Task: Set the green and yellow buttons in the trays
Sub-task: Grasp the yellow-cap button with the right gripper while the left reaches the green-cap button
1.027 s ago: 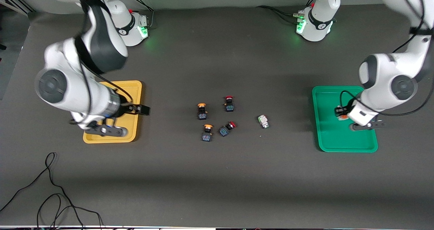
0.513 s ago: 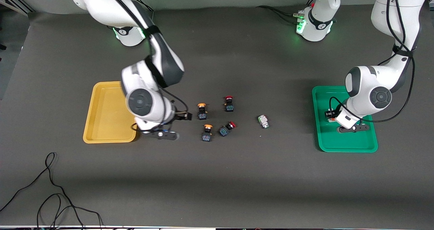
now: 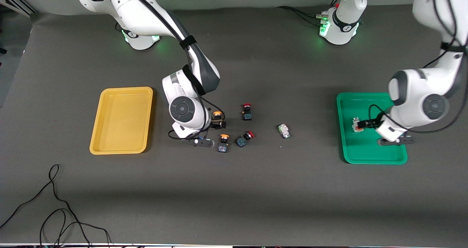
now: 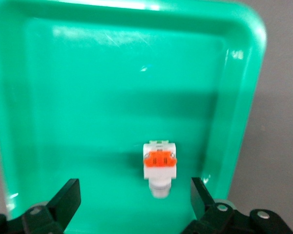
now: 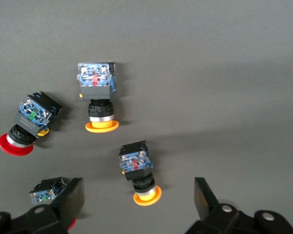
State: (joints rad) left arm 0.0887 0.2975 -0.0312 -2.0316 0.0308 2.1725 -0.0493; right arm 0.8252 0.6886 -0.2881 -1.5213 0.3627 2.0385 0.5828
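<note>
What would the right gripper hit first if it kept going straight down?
Probably the yellow button lying between the open fingers of the right gripper, the one farther from the front camera. Height above it is unclear.

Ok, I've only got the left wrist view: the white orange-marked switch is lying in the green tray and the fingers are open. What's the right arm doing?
Observer: The right gripper is open, low over a yellow-capped switch at mid-table.
Operator: How many switches are outside the trays?
Observer: Five: that one, another yellow-capped switch, two red-capped switches, and a white green-tinted switch.
Operator: Where is the green-tinted one?
Observer: On the table between that cluster and the green tray that your left gripper hangs over.
</note>
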